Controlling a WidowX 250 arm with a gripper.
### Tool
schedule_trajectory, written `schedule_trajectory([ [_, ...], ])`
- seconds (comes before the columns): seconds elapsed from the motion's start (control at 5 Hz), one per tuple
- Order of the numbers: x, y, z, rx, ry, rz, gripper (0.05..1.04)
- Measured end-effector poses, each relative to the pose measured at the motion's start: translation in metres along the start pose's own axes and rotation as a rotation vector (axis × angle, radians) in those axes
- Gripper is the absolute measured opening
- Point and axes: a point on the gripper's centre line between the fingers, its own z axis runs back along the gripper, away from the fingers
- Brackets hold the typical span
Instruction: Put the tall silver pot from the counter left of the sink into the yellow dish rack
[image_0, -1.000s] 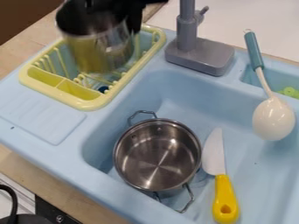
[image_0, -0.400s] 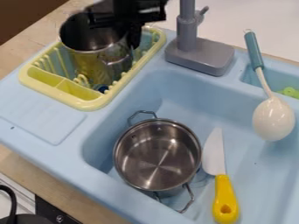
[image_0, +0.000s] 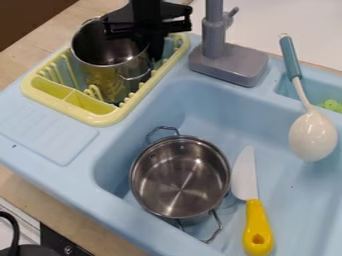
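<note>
Gripper (image_0: 148, 42), black: hanging from the top edge over the rear of the dish rack, apparently clamping on the near-right wall of the tall metal pot, though the dark parts are overlapping and the contact itself is hard to make out.

Tall metal pot (image_0: 107, 72), shiny: standing nearly upright inside the yellow dish rack (image_0: 100, 120), its mouth facing up and a wire handle projecting on its right side. Whether its base is bearing fully on the rack is unclear.

Dish rack: sitting on the upper-left part of the light blue sink unit (image_0: 200, 112), its two small compartments lying toward the front, before the pot.

Faucet (image_0: 214, 42), grey: rising from a broad block base behind the basin, to the right of the rack.

Wide metal pot (image_0: 180, 177): standing upright in the basin, its two wire handles pointing to the upper left and the lower right.

Knife (image_0: 257, 227), yellow-handled: lying just beside that pot on its right, the pale blade pointing toward the back.

Spoon (image_0: 312, 135), white with a teal handle: extending its handle beyond the back edge, crossing the side compartment, its bowl hanging over the basin.

Green item (image_0: 330, 104): lying in the side compartment, partly cut off by the right edge.
</note>
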Motion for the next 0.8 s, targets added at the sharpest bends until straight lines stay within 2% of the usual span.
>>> schedule_trajectory([
  [0.2, -0.005, 0.007, 0.002, -0.006, -0.008, 0.037, 0.221],
  [0.4, -0.004, 0.015, 0.008, -0.02, -0.029, 0.08, 0.459],
  [0.6, -0.002, 0.018, 0.019, -0.039, -0.046, 0.096, 0.747],
  [0.8, -0.002, 0.017, 0.029, -0.061, -0.059, 0.102, 0.978],
])
